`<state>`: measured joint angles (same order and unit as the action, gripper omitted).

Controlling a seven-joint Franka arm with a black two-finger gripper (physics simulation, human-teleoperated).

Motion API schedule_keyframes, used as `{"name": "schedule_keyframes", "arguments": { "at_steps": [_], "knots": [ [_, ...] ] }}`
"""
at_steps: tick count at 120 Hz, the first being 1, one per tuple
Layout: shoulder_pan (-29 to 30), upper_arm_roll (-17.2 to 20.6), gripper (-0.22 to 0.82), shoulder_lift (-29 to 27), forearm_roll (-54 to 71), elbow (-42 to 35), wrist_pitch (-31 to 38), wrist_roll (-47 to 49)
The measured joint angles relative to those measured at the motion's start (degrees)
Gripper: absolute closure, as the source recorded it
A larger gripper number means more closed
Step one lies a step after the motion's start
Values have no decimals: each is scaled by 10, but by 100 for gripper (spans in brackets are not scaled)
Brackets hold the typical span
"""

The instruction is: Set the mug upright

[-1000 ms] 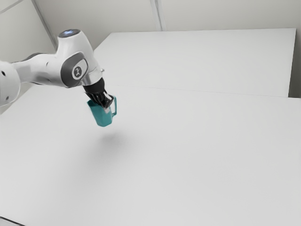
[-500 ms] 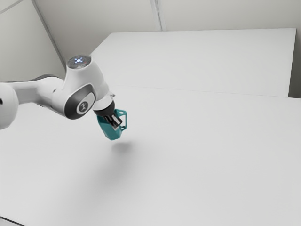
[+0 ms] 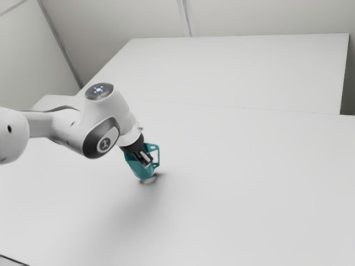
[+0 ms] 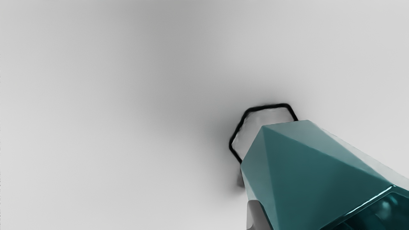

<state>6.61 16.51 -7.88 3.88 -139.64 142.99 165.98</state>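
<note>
Pincer [image 3: 146,160]: gripping teal mug [image 3: 142,170] | mug: tilted | arm emblem [image 3: 105,144]: too small to read

Arm [image 3: 52,124], white with dark trim, enters exterior view at left edge, about mid-height, runs roughly level toward frame center-left. Round dark cap [image 3: 99,91] with blue-white lights on top of the bent wrist section [image 3: 113,113]. Black gripper [image 3: 146,159] left of frame center, angled down and toward exterior view's right, fingers closed in a grip. Wrist view: one grey finger [image 4: 256,217], partly visible.
</note>
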Motion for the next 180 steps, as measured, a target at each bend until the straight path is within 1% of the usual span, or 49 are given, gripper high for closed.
{"name": "schedule_keyframes", "arguments": {
  "at_steps": [24, 59, 60, 79, 90, 106, 125, 142, 148, 162, 168, 180],
  "knots": [
    [0, 9, 79, 3, -13, -14, 2, 0],
    [5, 11, 79, 15, -18, -18, 3, 0],
    [5, 11, 78, 15, -18, -18, 3, 0],
    [4, 18, 42, 10, -12, -16, -3, 0],
    [4, 19, 27, 0, -8, -16, -7, 0],
    [2, 24, 15, -32, -6, -16, -20, 0],
    [3, 33, 7, -53, -5, -7, -38, 0],
    [4, 32, 4, -51, -9, 73, -93, 0],
    [4, 30, 3, -46, -9, 108, -123, 0],
    [4, 20, 2, -23, -6, 217, -209, 0],
    [2, 9, 1, -15, -5, 251, -243, 0],
    [2, -20, 1, 20, -3, 328, -310, 0]
  ]
}}
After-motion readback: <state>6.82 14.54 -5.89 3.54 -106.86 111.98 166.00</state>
